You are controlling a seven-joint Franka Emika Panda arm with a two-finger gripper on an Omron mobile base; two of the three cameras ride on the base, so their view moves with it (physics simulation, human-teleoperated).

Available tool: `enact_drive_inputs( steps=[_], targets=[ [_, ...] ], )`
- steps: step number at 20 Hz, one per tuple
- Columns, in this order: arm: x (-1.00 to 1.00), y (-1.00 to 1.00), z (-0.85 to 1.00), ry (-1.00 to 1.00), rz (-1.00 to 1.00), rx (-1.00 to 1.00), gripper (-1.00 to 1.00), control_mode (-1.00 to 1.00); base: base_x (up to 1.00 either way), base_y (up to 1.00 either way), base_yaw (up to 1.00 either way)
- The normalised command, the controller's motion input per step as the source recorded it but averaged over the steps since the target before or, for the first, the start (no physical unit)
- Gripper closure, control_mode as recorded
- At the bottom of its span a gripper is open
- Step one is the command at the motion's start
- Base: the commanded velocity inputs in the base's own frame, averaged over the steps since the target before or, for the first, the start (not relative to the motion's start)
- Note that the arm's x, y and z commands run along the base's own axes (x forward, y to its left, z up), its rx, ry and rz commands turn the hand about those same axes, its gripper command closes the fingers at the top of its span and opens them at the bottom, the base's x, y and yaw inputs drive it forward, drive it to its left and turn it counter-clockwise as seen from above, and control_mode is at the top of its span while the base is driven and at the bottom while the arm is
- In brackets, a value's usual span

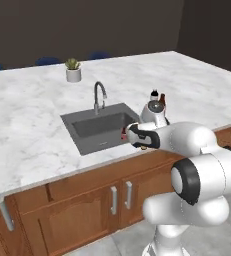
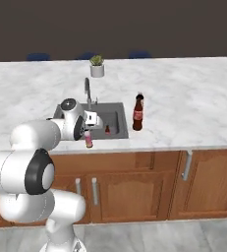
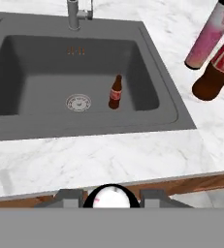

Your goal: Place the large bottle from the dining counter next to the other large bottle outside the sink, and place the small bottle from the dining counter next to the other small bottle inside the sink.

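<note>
A broad white marble counter (image 1: 32, 115) with grey veins runs across a dark-walled kitchen, set on brown wooden cabinets (image 1: 87, 200) with pale bar handles. Blue chair tops (image 1: 48, 60) show past its far edge. A small green plant in a white pot (image 1: 73, 70) stands on the far side of the counter.

A dark grey rectangular sink (image 3: 16, 63) is recessed in the middle of the counter, with a curved chrome tap (image 1: 99, 95) at its far rim.

The right base view shows the large bottle (image 2: 138, 112), tall, slim, dark brown with a red label, upright on the marble just right of the sink. The hand view adds the other large bottle (image 3: 212, 34), pink-labelled, close beside it on the far side; the left base view shows its dark cap.

The hand view looks into the basin, where a tiny dark brown bottle (image 3: 115, 92) with a red label stands upright just right of the round metal drain (image 3: 78, 102).

The gripper (image 2: 89, 134) hangs over the near edge of the counter, at the sink's near rim. Its fingers are closed narrowly on the small bottle (image 2: 88, 140), a short pale bottle with a reddish band, which hangs below them in front of the counter's edge.
</note>
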Motion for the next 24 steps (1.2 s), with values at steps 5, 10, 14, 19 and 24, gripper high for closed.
enact_drive_inputs(
  steps=[5, 10, 14, 19, 24],
  targets=[
    [0.0, 0.0, 0.0, 0.0, 0.0, 0.0, 1.0, 1.0, 0.19, -0.29, 0.41],
    [0.0, 0.0, 0.0, 0.0, 0.0, 0.0, 1.0, 1.0, 0.16, -0.27, 0.38],
    [0.0, 0.0, 0.0, 0.0, 0.0, 0.0, 1.0, 1.0, 0.01, -0.22, 0.23],
    [0.0, 0.0, 0.0, 0.0, 0.0, 0.0, 1.0, 1.0, 0.0, -0.19, 0.03],
    [0.0, 0.0, 0.0, 0.0, 0.0, 0.0, 1.0, 1.0, 0.0, -0.36, 0.0]
  ],
)
